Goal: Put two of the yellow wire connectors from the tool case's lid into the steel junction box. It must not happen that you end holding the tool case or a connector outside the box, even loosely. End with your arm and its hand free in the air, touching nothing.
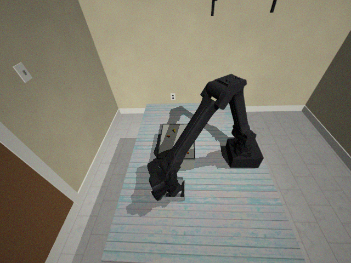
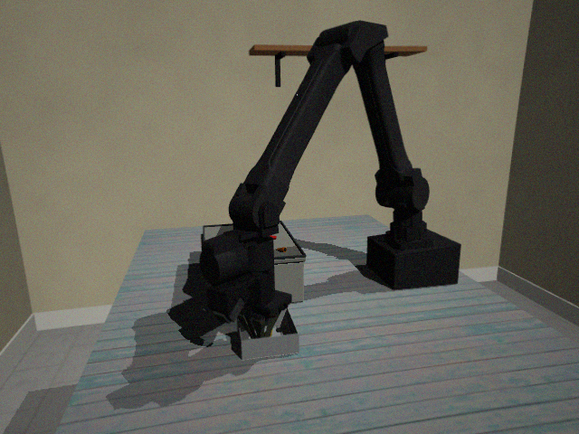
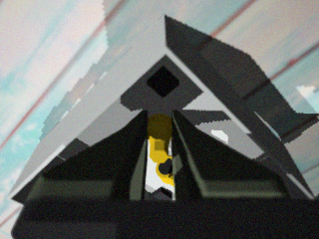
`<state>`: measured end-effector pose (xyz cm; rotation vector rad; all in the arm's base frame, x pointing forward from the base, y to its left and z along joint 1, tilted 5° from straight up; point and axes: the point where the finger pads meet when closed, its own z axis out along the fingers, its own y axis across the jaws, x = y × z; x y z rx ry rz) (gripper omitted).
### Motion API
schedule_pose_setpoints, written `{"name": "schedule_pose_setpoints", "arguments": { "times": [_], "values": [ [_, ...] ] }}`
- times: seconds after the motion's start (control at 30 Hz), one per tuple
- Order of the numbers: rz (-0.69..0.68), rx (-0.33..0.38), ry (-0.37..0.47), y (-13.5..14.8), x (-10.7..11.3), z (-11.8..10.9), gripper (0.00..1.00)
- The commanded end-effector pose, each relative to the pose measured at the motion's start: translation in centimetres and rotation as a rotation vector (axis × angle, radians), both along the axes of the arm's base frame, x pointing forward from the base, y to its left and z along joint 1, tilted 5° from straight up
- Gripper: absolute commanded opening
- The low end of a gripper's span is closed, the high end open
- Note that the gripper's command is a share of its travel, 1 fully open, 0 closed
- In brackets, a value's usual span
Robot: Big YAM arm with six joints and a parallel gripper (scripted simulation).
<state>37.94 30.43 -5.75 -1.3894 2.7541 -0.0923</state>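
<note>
My gripper (image 3: 159, 120) is shut on a yellow wire connector (image 3: 159, 130), seen between the two dark fingers in the wrist view. The fingers reach down inside the steel junction box (image 2: 266, 338), a small open grey box on the plank table; it also shows in the top view (image 1: 175, 192) and fills the wrist view (image 3: 164, 100), with a dark square hole in its floor. More of the same yellow connector (image 3: 166, 171) shows lower between the fingers. The tool case (image 1: 175, 141) stands behind the box, and small connectors lie on its lid (image 1: 173, 130), one yellow and some orange.
The arm's black base (image 2: 411, 261) stands on the table at the right. The arm's forearm crosses over the tool case. A wooden shelf (image 2: 336, 49) hangs on the back wall. The table's left edge is near the junction box.
</note>
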Motion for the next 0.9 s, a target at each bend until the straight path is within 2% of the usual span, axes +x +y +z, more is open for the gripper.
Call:
{"name": "schedule_pose_setpoints", "arguments": {
  "times": [0.0, 0.13, 0.17, 0.87],
  "values": [
    [0.0, 0.027, -0.034, 0.3, 1.04, 1.52, 0.09],
    [0.0, 0.028, -0.034, 0.34, 1.06, 1.58, 0.09],
    [0.0, 0.027, -0.033, 0.33, 1.04, 1.52, 0.28],
    [0.0, 0.019, -0.024, 0.21, 0.89, 0.97, 0.28]
  ]
}}
